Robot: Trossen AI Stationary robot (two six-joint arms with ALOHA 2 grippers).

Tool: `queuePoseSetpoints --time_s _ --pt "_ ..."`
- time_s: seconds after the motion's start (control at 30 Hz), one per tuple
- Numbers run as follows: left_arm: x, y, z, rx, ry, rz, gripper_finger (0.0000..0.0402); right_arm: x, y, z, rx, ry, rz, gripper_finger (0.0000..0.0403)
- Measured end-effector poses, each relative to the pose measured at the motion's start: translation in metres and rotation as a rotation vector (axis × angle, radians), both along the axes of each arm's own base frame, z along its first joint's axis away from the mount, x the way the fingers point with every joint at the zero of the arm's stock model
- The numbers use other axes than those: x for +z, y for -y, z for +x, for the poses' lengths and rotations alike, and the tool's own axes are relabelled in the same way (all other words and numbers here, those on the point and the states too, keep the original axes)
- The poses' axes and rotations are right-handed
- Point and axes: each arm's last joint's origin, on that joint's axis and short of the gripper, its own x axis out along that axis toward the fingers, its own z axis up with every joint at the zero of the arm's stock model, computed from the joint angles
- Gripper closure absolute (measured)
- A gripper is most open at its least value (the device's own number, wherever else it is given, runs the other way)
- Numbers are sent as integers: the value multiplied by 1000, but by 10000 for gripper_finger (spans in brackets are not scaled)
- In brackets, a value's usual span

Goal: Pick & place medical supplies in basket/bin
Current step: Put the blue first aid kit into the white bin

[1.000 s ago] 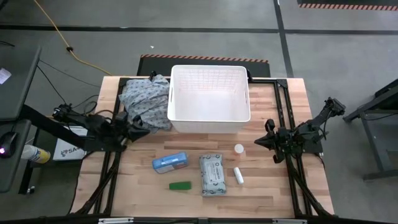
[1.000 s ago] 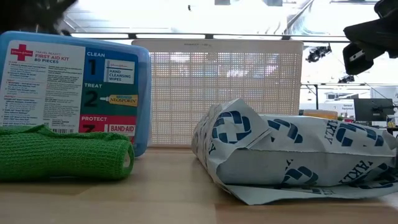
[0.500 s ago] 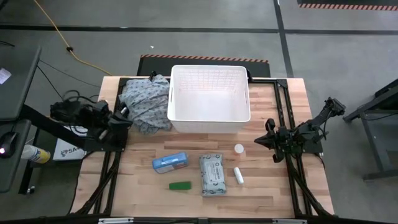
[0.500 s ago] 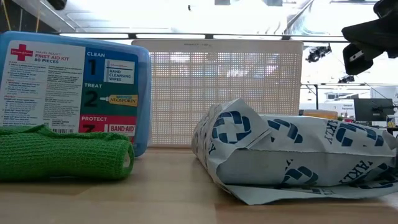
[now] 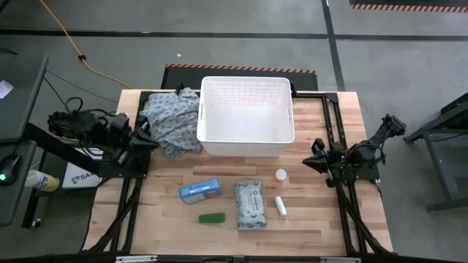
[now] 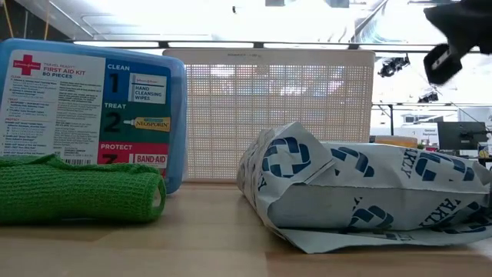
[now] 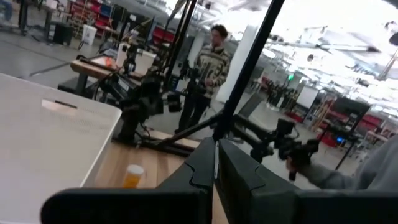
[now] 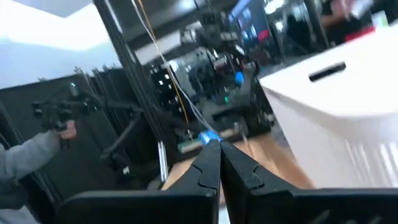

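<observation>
The white gridded basket (image 5: 246, 109) stands at the table's far middle. In front of it lie the blue-white packet (image 5: 199, 190), the grey-white soft pack (image 5: 251, 205), the green bar (image 5: 212, 218), the white-capped orange vial (image 5: 281, 175) and the white tube (image 5: 280, 205). My left gripper (image 5: 149, 139) hovers part open at the table's left edge, beside the grey patterned cloth (image 5: 172, 120). My right gripper (image 5: 314, 152) is shut, held right of the basket's near right corner and beyond the vial. Neither holds anything.
The low view shows the packet (image 6: 92, 115), the green bar (image 6: 77, 192) and the soft pack (image 6: 369, 192) close in front of the basket's wall (image 6: 269, 115). People stand in the room beyond the table (image 7: 208, 68). Bare wood lies along the near edge (image 5: 146, 226).
My left gripper has drawn back from the cloth toward the table's left edge. My right gripper has risen a little, as the low view shows. The supplies and the basket have stayed where they were.
</observation>
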Motion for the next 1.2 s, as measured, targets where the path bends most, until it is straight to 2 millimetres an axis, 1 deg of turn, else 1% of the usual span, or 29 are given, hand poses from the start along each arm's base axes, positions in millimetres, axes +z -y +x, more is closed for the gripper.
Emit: queuePoseSetpoints --time_s 0.07,0.17,0.27,0.33,0.57,0.67,0.77,0.97,1.07,1.2 --pt "1 1 4 0 -12 5 341 14 2 -4 -19 104 -7 403" --pt "3 3 7 -1 -15 2 341 36 9 -13 -67 290 26 403" --pt "2 5 12 -3 -28 -15 341 51 16 -22 -98 429 100 403" --pt "3 7 16 -4 -33 -19 341 60 19 -27 -107 488 147 403" --pt "5 12 29 -11 -24 -42 341 79 24 -35 -115 546 144 403" --pt "7 14 32 -20 -8 -48 341 88 25 -39 -90 595 102 403" --pt "8 16 34 -64 2 -53 341 98 26 -44 -51 655 54 403" --pt "8 19 40 -104 -32 -72 341 114 28 -51 -11 729 -52 403" --pt "18 21 43 -119 -46 -66 341 121 29 -53 -9 744 -81 403" --pt "36 23 48 -116 -123 -39 341 131 27 -51 -22 732 -108 403"
